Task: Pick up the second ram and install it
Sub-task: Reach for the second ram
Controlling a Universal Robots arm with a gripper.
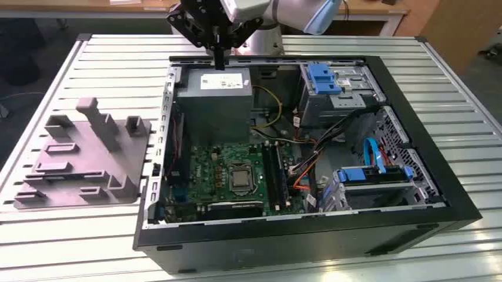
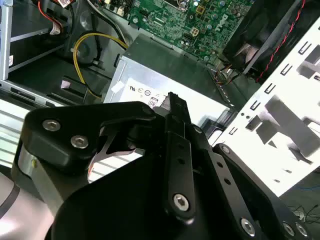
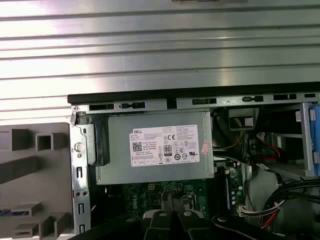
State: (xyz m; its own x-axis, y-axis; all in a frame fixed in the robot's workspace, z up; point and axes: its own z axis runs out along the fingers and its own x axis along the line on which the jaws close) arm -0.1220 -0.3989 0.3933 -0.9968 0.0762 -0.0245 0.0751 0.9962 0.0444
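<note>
Second ram (image 1: 271,170) stands edge-on beside the CPU socket (image 1: 239,176); claw (image 1: 220,61) hangs clenched over the power supply (image 1: 213,114), white printed label (image 1: 222,81) up.

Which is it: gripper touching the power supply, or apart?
Cannot tell. In the exterior view the gripper overlaps the rear edge of the power supply, hiding any gap.

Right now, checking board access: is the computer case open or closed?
Open. In the exterior view the computer case has no side cover on; its motherboard and power supply lie exposed.
</note>
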